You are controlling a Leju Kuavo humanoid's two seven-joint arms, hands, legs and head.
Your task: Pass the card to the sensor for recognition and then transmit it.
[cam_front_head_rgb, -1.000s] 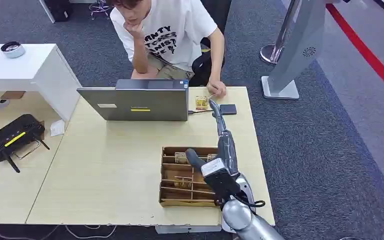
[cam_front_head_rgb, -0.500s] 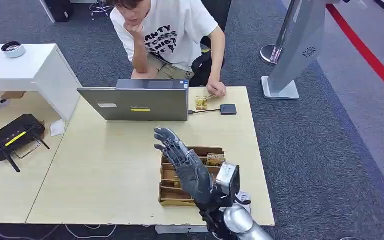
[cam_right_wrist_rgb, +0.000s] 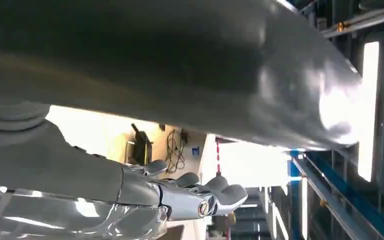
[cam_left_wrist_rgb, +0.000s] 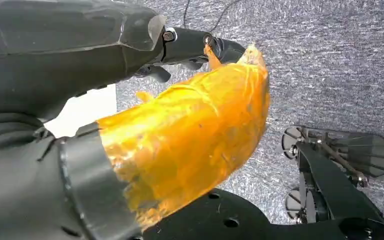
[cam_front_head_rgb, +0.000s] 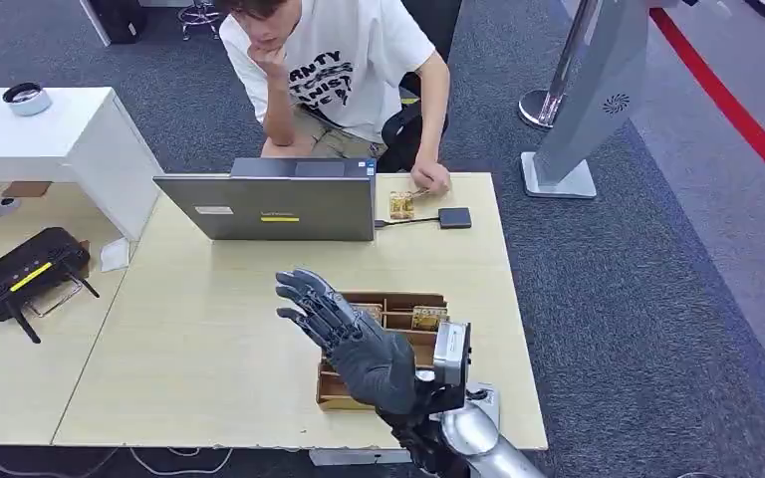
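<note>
My right hand [cam_front_head_rgb: 347, 337] is raised above the near left part of the wooden card tray [cam_front_head_rgb: 436, 300]. Its fingers are spread, its palm faces me, and it holds nothing. The right wrist view looks up along the hand [cam_right_wrist_rgb: 130, 192], whose fingers [cam_right_wrist_rgb: 215, 191] are stretched out and bare. Yellow cards [cam_front_head_rgb: 428, 319] stand in the tray's far slots. Another card [cam_front_head_rgb: 400, 205] lies by the person's hand, next to the small black sensor [cam_front_head_rgb: 454, 218] cabled to the laptop [cam_front_head_rgb: 277, 204]. My left hand [cam_left_wrist_rgb: 130, 95] hangs over grey carpet with an orange-taped thumb [cam_left_wrist_rgb: 190, 135] and nothing in it.
A person [cam_front_head_rgb: 334, 70] sits behind the table at the laptop, one hand resting near the sensor. A black router [cam_front_head_rgb: 25, 274] lies on the lower table to the left. A white cabinet [cam_front_head_rgb: 60, 139] stands at far left, a grey stand [cam_front_head_rgb: 583, 100] at far right.
My right arm has pulled back from its reach toward the sensor. The hand has turned and swung left and nearer, over the tray.
</note>
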